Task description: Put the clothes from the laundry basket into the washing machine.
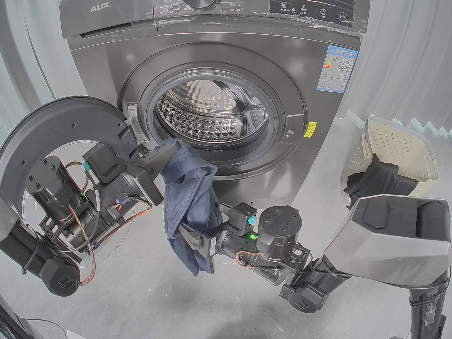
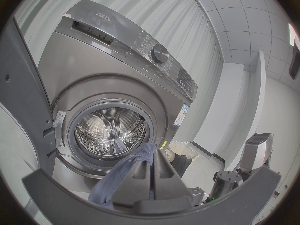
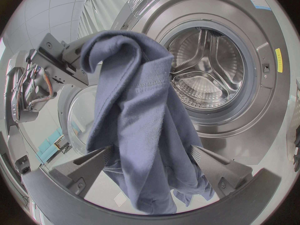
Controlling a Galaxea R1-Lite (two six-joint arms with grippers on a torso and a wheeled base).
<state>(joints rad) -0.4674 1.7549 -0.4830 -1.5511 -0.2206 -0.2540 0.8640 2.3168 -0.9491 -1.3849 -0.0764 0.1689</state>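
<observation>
the left gripper point(image 1: 165, 160) is clenched on the top fold of a blue garment point(image 1: 188, 189) and holds it up just in front of the washing machine point(image 1: 212, 38), at the lower left edge of the open drum point(image 1: 212, 111). the cloth hangs down long, so it would probably drag on the rim if pushed in as it is. i think this is why the right gripper point(image 1: 195, 240) sits low at the hanging part, its fingers spread wide on both sides of the cloth; whether they touch it i cannot tell for sure. the door point(image 1: 61, 118) stands swung away to the left, so the way is free. the laundry basket point(image 1: 405, 137) is at the right of the machine, and a dark garment point(image 1: 379, 180) waits in it.
</observation>
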